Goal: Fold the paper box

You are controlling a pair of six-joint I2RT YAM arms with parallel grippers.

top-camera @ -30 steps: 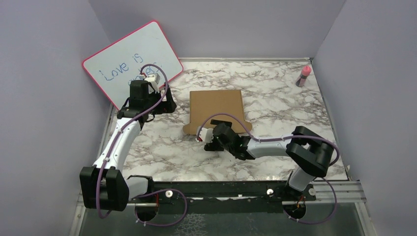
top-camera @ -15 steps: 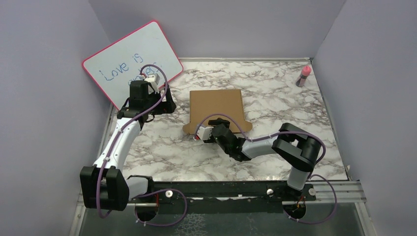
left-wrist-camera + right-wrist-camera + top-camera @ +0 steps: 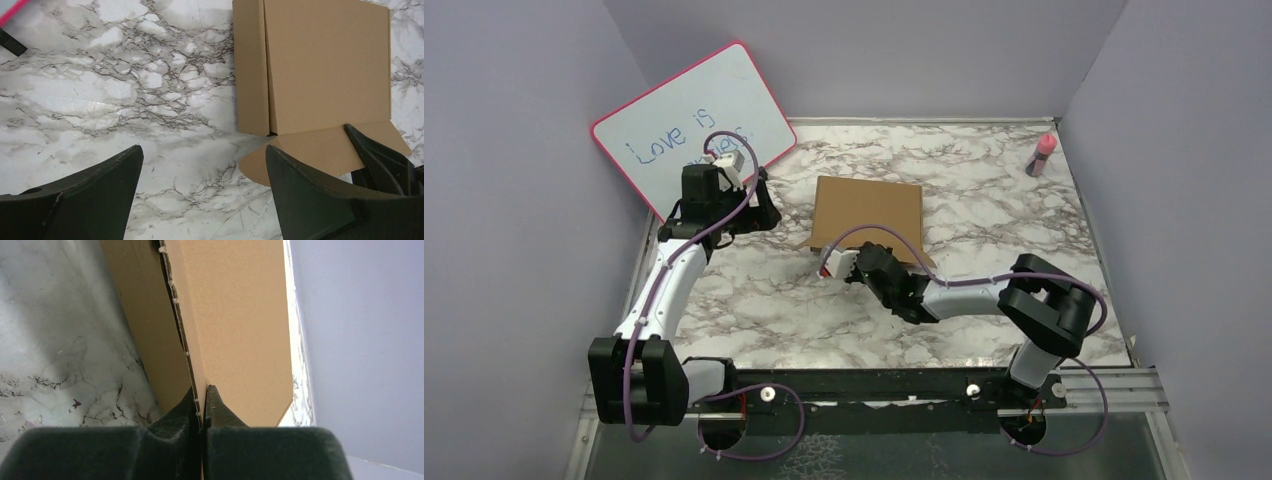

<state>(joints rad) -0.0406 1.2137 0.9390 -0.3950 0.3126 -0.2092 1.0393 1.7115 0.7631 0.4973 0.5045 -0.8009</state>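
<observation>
The paper box point(image 3: 869, 208) is a shallow brown cardboard box lying on the marble table point(image 3: 984, 200), a little skewed. My right gripper point(image 3: 849, 263) is at its near edge, shut on the near flap. In the right wrist view the fingers point(image 3: 201, 392) pinch the flap's thin edge, with the paper box point(image 3: 235, 315) running away from them. My left gripper point(image 3: 760, 205) hovers to the left of the box, open. The left wrist view shows that gripper point(image 3: 204, 152) over bare marble, with the paper box point(image 3: 325, 65) and its rounded flap to the right.
A pink-framed whiteboard point(image 3: 694, 125) with writing leans at the back left, just behind the left gripper. A small pink-capped bottle point(image 3: 1044, 153) stands at the back right corner. Lilac walls enclose the table on three sides.
My right gripper has moved up to the box's near flap and shut on it. The box has shifted and turned slightly, its near flap raised. The left arm has barely moved.
</observation>
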